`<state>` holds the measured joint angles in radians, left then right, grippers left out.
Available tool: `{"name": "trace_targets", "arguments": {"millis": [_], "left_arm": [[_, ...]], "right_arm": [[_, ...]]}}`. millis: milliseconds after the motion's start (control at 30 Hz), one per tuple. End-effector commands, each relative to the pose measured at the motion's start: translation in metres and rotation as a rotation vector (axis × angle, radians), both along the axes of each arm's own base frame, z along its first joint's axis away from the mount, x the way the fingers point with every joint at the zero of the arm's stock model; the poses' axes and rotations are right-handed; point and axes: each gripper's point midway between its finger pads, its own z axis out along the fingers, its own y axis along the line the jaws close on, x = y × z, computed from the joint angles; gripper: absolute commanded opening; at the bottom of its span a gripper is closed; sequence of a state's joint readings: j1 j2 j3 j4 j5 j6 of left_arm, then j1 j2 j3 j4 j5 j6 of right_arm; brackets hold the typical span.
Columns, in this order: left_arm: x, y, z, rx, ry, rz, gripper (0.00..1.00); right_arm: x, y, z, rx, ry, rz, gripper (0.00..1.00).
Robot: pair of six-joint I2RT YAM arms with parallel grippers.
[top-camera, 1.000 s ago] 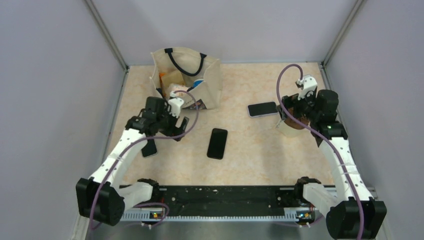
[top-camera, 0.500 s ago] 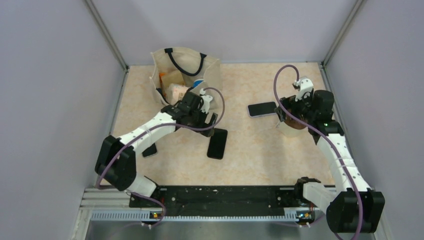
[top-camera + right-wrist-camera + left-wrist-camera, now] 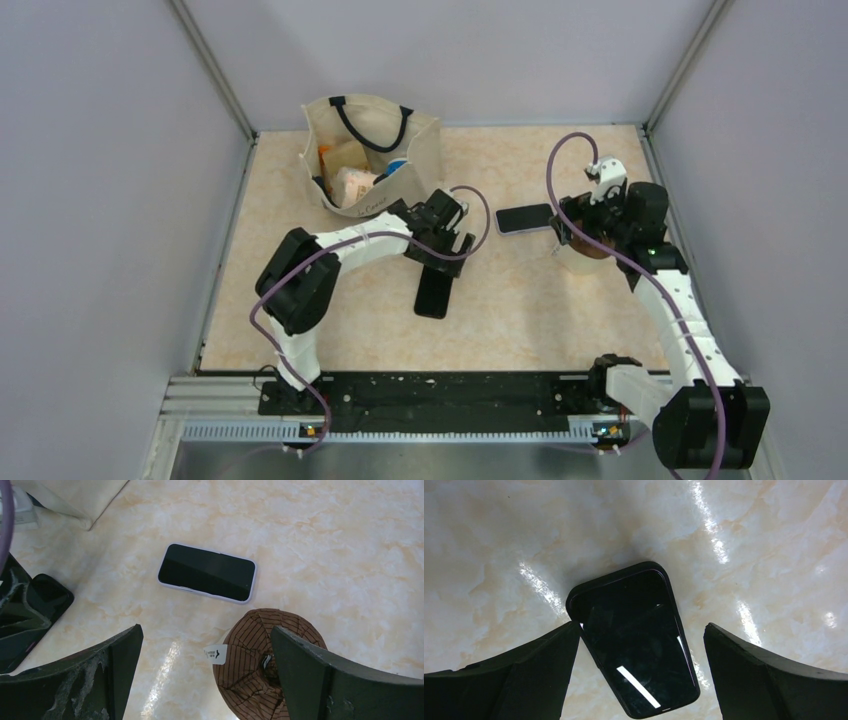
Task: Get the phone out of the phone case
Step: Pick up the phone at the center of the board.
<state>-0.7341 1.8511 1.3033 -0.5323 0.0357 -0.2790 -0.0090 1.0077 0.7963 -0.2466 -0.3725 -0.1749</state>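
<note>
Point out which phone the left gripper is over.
The black-cased phone at mid-table, framed by the open left gripper. The pale-cased phone lies apart, by the brown hat.

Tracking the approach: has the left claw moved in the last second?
Yes. The left claw swung right, past the tote bag, and now hovers over the black phone.

Phone case (image 3: 634, 640) black; hat (image 3: 245, 685) brown, striped; table (image 3: 520, 300) beige, marbled.
</note>
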Motion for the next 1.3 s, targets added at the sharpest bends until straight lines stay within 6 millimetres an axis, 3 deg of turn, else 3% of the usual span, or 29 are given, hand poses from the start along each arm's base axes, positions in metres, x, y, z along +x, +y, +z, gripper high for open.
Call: {"name": "trace_targets", "arguments": {"millis": [0,900,1100,1267], "left_arm": [[0.013,0.0,0.0,0.038,-0.035,0.051,0.99],[-0.009,0.009,-0.027,0.08,-0.036,-0.014,0.98],[-0.018,0.009,-0.033,0.075,-0.032,-0.065,0.9],[-0.021,0.004,-0.036,0.077,-0.035,-0.121,0.65]], "right_arm": [[0.002,0.005,0.022,0.006,-0.087,0.03,0.99],[-0.003,0.012,0.023,0.027,-0.087,0.07,0.99],[-0.003,0.013,0.023,0.027,-0.085,0.071,0.99],[-0.002,0.012,0.024,0.026,-0.089,0.069,0.99]]}}
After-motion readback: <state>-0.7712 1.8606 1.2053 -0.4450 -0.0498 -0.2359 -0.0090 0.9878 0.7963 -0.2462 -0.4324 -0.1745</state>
